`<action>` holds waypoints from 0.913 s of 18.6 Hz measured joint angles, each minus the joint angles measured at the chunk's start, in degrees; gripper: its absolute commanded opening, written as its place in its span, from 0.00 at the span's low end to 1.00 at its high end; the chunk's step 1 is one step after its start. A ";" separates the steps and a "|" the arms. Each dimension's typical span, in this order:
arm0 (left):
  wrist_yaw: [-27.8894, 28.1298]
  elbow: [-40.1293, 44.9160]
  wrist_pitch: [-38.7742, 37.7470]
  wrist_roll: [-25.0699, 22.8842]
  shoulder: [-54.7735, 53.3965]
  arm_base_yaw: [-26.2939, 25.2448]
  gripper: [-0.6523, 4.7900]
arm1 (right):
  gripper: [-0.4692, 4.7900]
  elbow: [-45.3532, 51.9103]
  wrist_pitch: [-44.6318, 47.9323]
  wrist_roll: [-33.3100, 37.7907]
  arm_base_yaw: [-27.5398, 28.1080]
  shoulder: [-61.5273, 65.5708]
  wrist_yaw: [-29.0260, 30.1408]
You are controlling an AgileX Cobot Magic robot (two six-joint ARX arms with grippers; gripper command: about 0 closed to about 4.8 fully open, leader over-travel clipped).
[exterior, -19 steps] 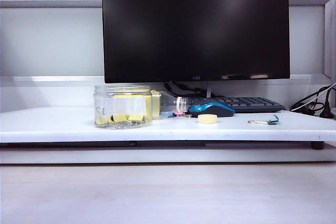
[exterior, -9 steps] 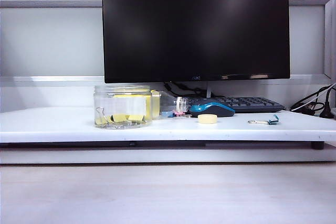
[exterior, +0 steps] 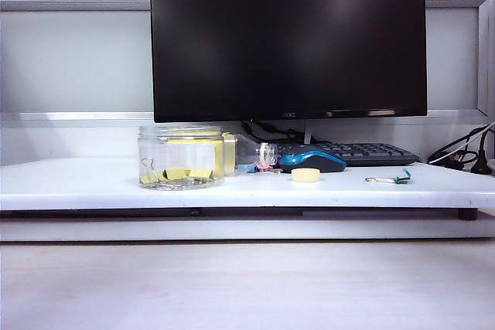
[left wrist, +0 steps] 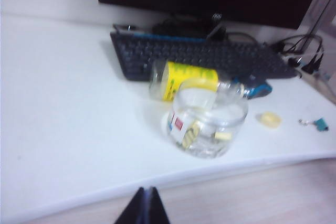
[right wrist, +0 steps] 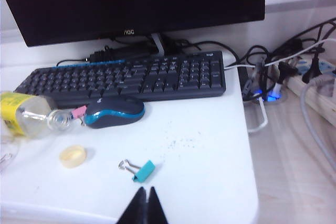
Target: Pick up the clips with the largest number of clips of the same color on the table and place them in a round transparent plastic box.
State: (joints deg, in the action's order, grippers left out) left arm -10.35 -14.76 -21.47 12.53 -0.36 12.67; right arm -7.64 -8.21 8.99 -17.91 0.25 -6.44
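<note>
Both arms sitting pulled back off the table, yellow clips (exterior: 186, 175) lying inside the round transparent plastic box (exterior: 181, 158).

L gripper (left wrist: 144, 205) showing only as dark tips pressed together, nothing in them, hanging near the table (left wrist: 68, 129) front edge w/ the box ahead. R gripper (right wrist: 143, 205) likewise pinched together, empty, just short of the teal clip (right wrist: 140, 170). Neither arm appearing in exterior view. Clips blurry in L wrist view; exact count hard to make out. Bottle (right wrist: 26, 114) cut off at R wrist frame edge.
</note>
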 measured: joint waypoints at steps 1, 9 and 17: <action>-0.02 0.52 0.61 0.02 0.00 0.00 0.16 | 0.09 1.09 1.46 0.00 0.00 0.00 0.00; 4.11 2.60 6.91 -1.03 0.04 0.00 0.16 | 0.09 7.10 5.99 -0.24 0.00 -0.02 0.00; 4.11 8.87 9.35 -9.94 0.04 0.00 0.16 | 0.09 7.10 6.16 -3.48 0.00 -0.02 0.00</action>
State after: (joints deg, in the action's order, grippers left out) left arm -6.24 -5.89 -12.12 2.59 -0.32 12.67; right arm -0.54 -2.04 5.52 -17.91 0.23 -6.44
